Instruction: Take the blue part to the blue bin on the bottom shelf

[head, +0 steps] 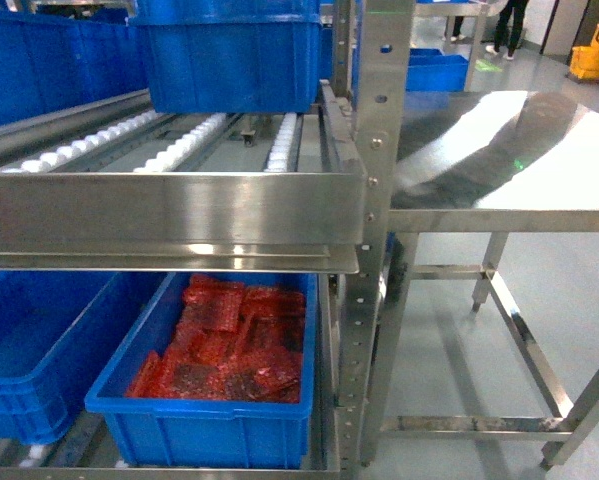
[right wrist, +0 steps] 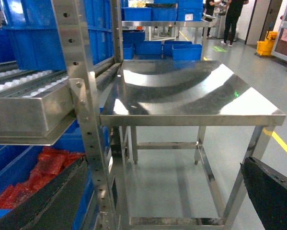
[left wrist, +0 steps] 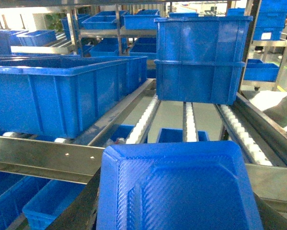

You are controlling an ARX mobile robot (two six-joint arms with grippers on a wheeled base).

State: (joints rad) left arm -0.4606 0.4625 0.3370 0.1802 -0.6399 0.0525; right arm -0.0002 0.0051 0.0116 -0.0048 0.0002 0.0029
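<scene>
The left gripper, its jaws unseen, seemingly carries a smooth bright-blue plastic part [left wrist: 177,189] over the roller rack, delivery undone: the ribbed empty blue bin [head: 29,345] waits on the bottom shelf beside the red-bag crate [head: 214,400].

head: faces rack [head: 179,210] front | wrists: flank it | shared: rollers [head: 279,150]

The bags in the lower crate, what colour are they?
Red, see-through bags piled in a blue crate; the head view shows them best.
</scene>
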